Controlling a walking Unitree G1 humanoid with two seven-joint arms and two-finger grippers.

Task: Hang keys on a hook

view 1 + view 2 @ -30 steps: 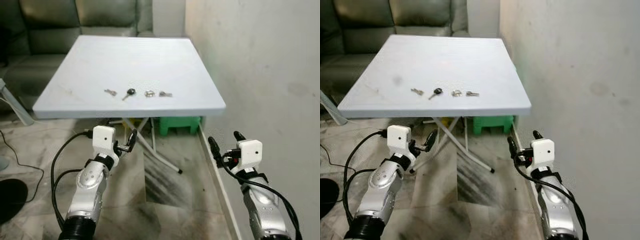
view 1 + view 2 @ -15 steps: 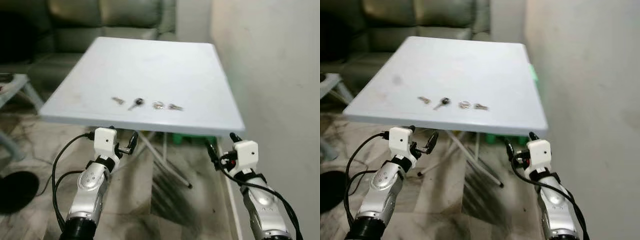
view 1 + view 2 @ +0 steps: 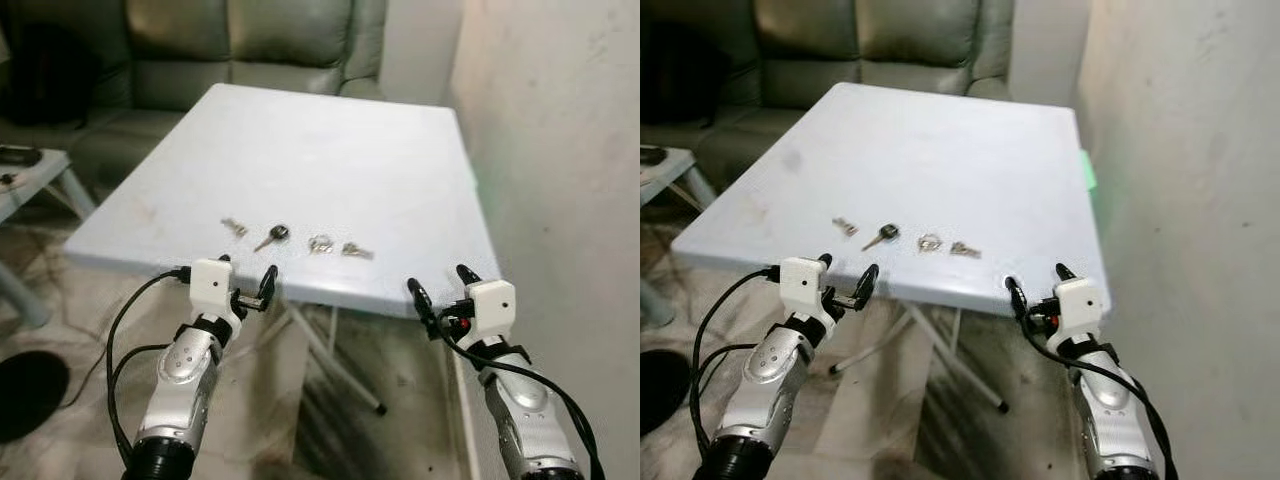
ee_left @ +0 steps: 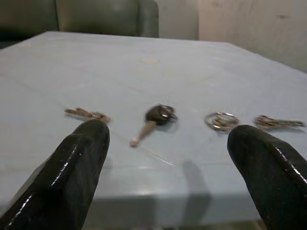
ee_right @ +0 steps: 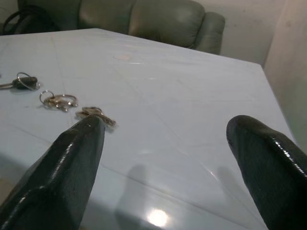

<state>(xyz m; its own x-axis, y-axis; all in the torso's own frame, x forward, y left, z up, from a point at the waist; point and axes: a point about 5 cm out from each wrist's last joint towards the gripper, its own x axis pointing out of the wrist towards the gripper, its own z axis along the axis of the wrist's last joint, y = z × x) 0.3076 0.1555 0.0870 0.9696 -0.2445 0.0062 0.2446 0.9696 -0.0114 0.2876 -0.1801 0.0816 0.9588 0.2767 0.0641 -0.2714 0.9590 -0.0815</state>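
Nearer now: pale table, sofa behind

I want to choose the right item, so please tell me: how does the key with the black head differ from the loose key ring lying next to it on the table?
The black-headed key has a dark bulky head and a pale straight blade; the key ring is a silvery loop all over. The key is long and lies at a slant; the ring is round. The key lies nearer the left gripper, the ring just to the right of the key. Both lie flat on the white table near its front edge.

pale blue table; black-headed key (silver shank), grey-green sofa
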